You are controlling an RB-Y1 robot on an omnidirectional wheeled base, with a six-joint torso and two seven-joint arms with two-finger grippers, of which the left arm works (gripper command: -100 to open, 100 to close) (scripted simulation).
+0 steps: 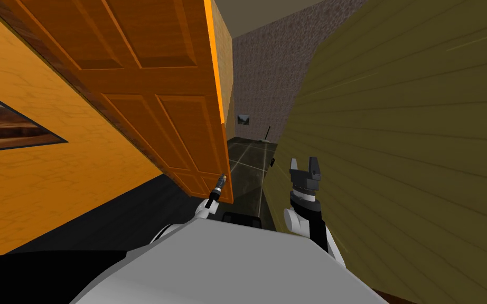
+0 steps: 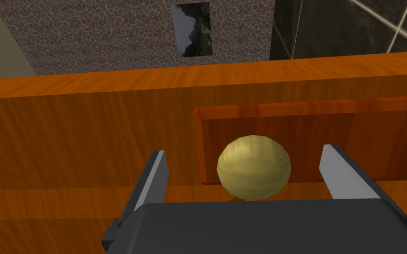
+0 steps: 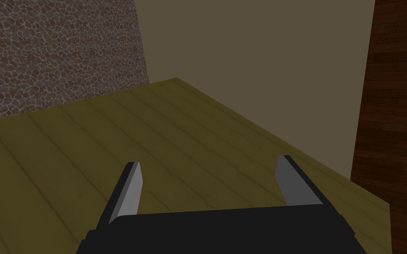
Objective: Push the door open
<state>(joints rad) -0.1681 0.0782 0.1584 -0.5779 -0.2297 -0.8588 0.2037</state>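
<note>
Orange panelled door (image 1: 147, 79) stood ajar, left of robot. Left tool (image 2: 244, 152) spread, round yellowish knob (image 2: 254, 169) between fingers, untouched. Right tool (image 3: 209, 161) spread, idle. Door likely rigid, heavy; push best beside knob, far from hinges.

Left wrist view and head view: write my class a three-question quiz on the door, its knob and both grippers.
1. True or false: the left gripper is shut on the round yellowish knob.
2. The right gripper is: A open, B shut on the knob, C shut empty.
3. Fill in: the orange panelled wooden door stands partly ____.
Key: 1 false, open around it; 2 A; 3 open.
</note>
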